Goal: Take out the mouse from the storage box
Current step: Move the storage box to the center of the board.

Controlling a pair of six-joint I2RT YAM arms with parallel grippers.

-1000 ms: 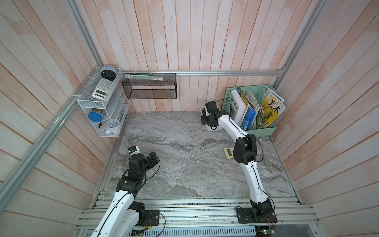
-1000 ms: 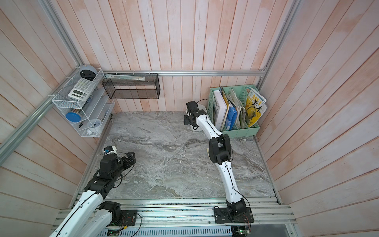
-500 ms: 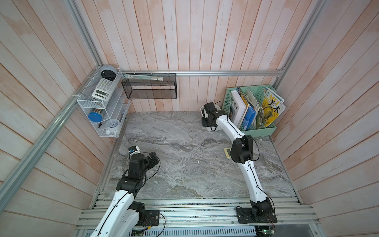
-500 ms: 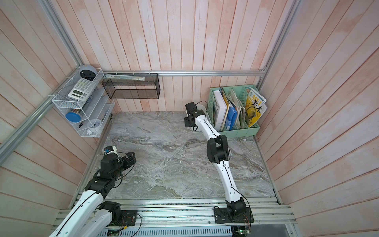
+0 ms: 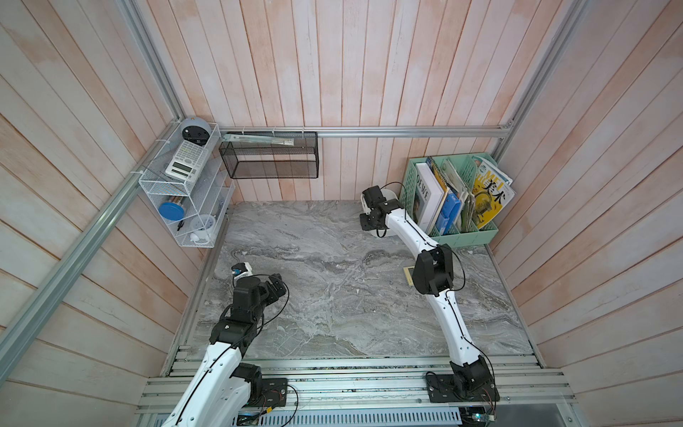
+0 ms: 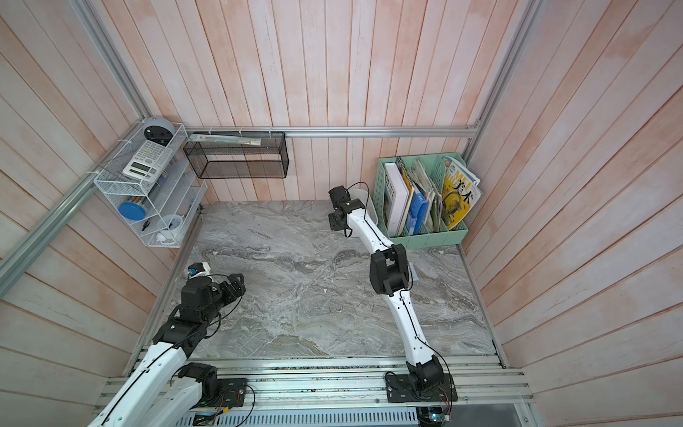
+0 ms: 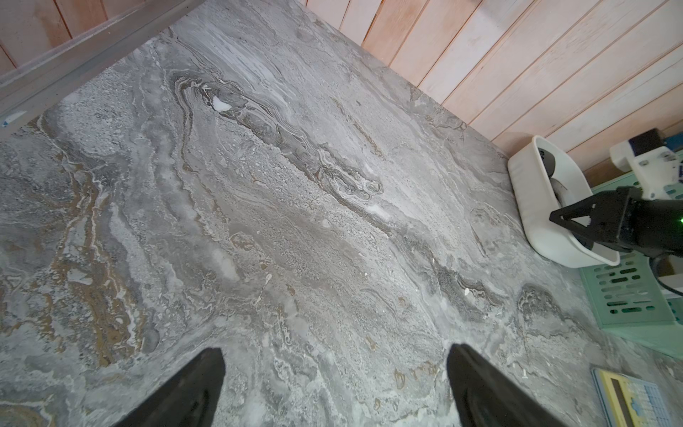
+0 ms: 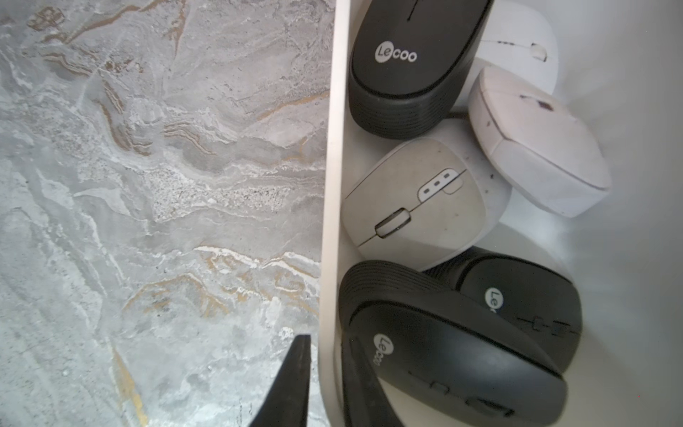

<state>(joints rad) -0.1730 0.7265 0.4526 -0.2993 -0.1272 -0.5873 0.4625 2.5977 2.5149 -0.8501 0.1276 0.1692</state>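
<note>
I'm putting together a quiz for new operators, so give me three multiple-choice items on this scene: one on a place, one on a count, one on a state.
1. Where does the storage box stand?
A) at the back, beside the mint-green file holder
B) at the front, between the arm bases
C) in the very middle

2. How many black mice show in it in the right wrist view?
A) one
B) three
C) five

3. How is the left end effector?
A) shut on a mouse
B) open and empty
C) clamped on the box wall

Answers:
1 A, the left wrist view shows box and holder side by side at the back wall.
2 B, one lies at one end and two overlap at the other.
3 B, its fingers stand wide apart over bare table.
</note>
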